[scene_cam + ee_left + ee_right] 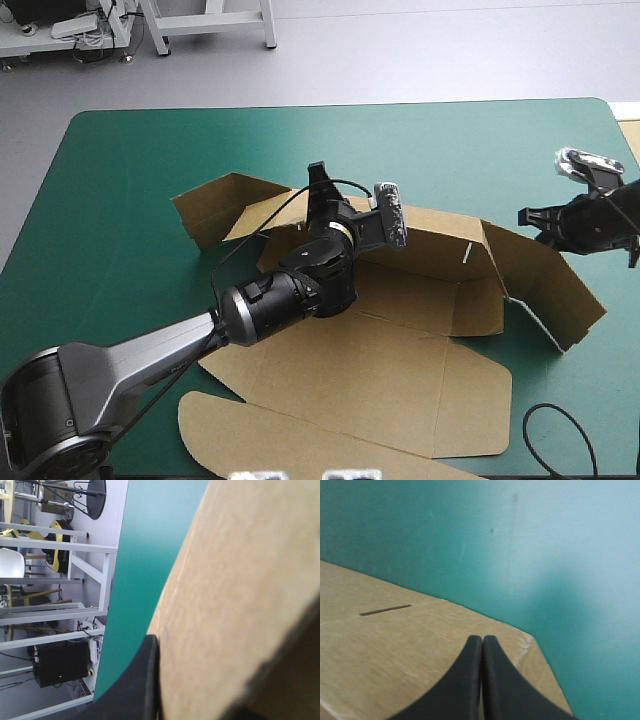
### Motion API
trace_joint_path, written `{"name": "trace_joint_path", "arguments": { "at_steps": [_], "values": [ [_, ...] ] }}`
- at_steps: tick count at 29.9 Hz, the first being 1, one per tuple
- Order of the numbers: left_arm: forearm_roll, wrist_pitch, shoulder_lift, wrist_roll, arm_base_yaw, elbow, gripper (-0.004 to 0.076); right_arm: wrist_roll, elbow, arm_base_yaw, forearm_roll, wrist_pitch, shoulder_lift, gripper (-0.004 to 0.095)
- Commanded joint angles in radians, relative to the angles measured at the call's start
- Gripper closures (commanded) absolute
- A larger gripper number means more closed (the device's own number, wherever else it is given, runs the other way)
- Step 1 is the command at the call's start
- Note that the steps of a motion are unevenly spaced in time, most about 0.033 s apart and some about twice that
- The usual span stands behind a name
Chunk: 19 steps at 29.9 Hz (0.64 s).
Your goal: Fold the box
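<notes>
1. At the near edge of the cover (110, 200), the box (420, 295) lay partly folded, and its rounded flap (260, 435) lay flat, closest to the edge.
2. Just beyond that flap, a broad panel (370, 380) also lay flat, near the table's middle.
3. The left arm (150, 355) reached in from the near left corner, its wrist over the box's middle.
4. Farther on, the back wall (440, 240) stood raised along the far side of the flat board, with a short slit (466, 253) near its right end.
5. The left gripper (320, 190) stood at the left part of that wall. Its wrist view showed one black finger (147, 680) pressed against brown board, and the sheet hid the other. The gripper was all but closed, pinching the board.
6. A left flap (215, 205) stood up, tilted, at the wall's left end, toward the table's left edge. A right flap (550, 285) rose at the other end, slanting toward the near right.
7. The right gripper (530, 216) hung just beyond the right flap's far edge. Its fingers met in one pointed arch and held nothing. Board with the slit lay beside it, with bare cover ahead. Whether it touched the board could not be told.
8. Beyond the box, the cover ran on to the far edge.
</notes>
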Motion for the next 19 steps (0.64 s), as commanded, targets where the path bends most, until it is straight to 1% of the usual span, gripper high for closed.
{"name": "trace_joint_path", "arguments": {
  "at_steps": [1,4,7,11,13,15,19],
  "values": [
    [0.049,0.0,-0.052,-0.027,-0.002,-0.028,0.0733,-0.053,-0.006,-0.094,0.026,0.034,-0.038,0.0927],
    [0.049,-0.01,-0.052,-0.027,-0.002,-0.028,0.0733,-0.127,0.031,-0.149,0.104,0.034,-0.038,0.0926],
    [0.049,-0.025,-0.052,-0.027,-0.002,-0.028,0.0733,-0.207,0.066,-0.171,0.196,0.029,-0.036,0.0927],
    [0.047,-0.032,-0.052,-0.027,-0.002,-0.028,0.0733,-0.232,0.09,-0.173,0.229,-0.064,-0.036,0.0927],
    [0.047,-0.03,-0.052,-0.027,-0.002,-0.028,0.0733,-0.244,0.09,-0.173,0.263,-0.08,-0.031,0.0927],
    [0.041,-0.032,-0.052,-0.027,-0.002,-0.028,0.0733,-0.265,0.09,-0.173,0.289,-0.056,-0.012,0.0927],
    [0.035,-0.03,-0.052,-0.027,-0.002,-0.028,0.0733,-0.286,0.09,-0.173,0.317,0.035,0.037,0.0926]
  ]
}}
